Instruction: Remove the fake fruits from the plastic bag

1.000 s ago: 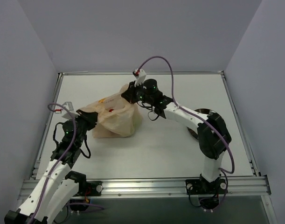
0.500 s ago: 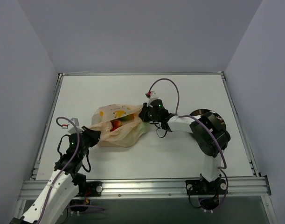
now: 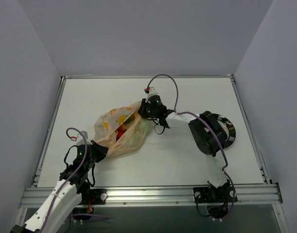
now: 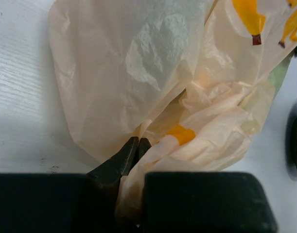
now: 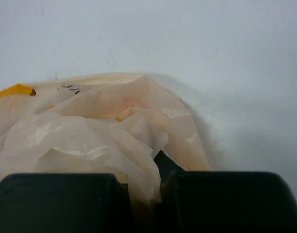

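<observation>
Between left end effector (image 3: pixel 101 149) and right end effector (image 3: pixel 141 110) (both clamping it), the plastic bag (image 3: pixel 111 130) has stretched diagonally.

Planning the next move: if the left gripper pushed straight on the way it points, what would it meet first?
The bag it pinches: bunched film lies right ahead of the left gripper. The fruits inside probably come next, though depth is unclear.

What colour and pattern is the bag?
The plastic bag is translucent peach with orange printed marks; clearest in left wrist view.
</observation>
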{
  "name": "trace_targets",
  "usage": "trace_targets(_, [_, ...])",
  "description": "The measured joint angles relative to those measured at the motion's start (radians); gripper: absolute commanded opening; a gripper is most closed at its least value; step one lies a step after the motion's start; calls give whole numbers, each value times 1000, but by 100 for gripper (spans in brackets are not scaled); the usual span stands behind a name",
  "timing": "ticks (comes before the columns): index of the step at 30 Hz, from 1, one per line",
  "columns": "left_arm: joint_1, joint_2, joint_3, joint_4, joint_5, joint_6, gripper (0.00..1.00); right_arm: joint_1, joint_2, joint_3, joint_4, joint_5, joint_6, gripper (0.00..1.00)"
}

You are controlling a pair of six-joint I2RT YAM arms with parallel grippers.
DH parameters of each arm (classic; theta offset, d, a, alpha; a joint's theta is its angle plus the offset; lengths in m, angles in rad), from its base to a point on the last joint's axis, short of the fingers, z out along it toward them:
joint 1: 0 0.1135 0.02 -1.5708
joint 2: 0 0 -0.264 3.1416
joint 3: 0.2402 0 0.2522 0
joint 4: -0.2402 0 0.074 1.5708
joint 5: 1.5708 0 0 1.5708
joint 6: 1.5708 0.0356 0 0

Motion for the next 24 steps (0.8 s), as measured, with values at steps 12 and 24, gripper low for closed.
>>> trace_targets(12, [-14, -11, 84, -180, -95, 7, 2, -2, 213, 364, -148, 16, -57, 1])
trace_targets(24, [-19, -165, 106, -286, -137, -42, 31, -4, 229, 507, -310, 62, -141, 5])
